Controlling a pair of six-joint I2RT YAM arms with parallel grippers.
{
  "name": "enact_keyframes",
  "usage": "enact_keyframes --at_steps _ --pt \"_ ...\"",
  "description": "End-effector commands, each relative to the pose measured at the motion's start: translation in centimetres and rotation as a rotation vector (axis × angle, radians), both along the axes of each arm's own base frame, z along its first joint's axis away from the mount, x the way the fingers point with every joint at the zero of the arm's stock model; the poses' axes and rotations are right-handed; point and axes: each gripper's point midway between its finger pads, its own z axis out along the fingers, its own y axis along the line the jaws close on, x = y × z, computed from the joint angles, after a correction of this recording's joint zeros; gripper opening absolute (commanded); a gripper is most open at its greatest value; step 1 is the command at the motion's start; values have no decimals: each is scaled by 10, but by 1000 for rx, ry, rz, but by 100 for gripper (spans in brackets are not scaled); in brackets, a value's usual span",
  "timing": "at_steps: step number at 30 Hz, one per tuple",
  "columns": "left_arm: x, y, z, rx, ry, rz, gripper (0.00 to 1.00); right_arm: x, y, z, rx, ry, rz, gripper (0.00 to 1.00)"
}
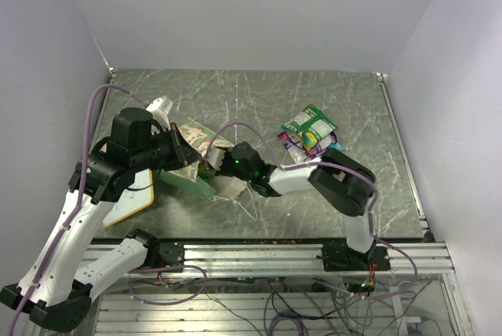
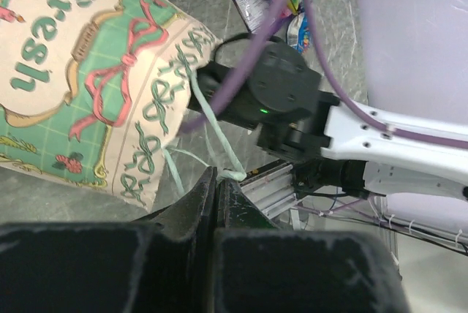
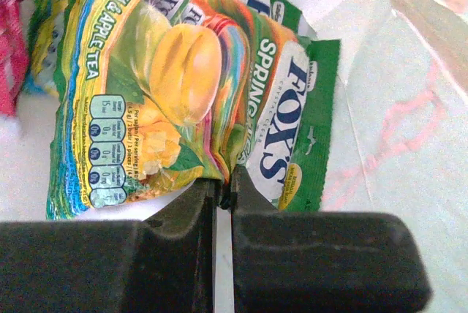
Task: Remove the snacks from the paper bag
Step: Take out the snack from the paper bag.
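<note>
The yellow packet [image 3: 146, 86] lies inside the bag [image 1: 192, 136], overlapping a green packet [image 3: 289, 123] at its 3 o'clock. Something pink shows at its 9 o'clock, too cut off to name. The right fingers [image 3: 223, 194] are pressed together on the yellow packet's crumpled edge at 6 o'clock, right where it meets the green one, so they may have caught both. The bag lies on its side toward the desk's [image 1: 259, 93] 9 o'clock, mouth facing 3. The left fingers [image 2: 217, 181] are pressed together too, seemingly pinching the bag's string handle [image 2: 208, 119]. A pile [image 1: 310, 132] of packets already out sits on the desk at about 2 o'clock from the bag's mouth.

The step in hand looks to be drawing this packet out. Pull straight back toward 3 o'clock, low and slow, because the grip is only on a thin foil edge. The left arm should keep the handle taut so the bag does not drag along. Release beside the pile.
</note>
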Motion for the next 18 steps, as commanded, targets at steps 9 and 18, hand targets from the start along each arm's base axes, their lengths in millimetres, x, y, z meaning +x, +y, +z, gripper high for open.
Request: enact_keyframes --at_steps 9,18 --pt "17 -3 4 -1 -30 32 7 -88 -53 54 65 22 79 0" --pt "22 -9 8 -22 -20 24 7 -120 -84 80 75 117 98 0"
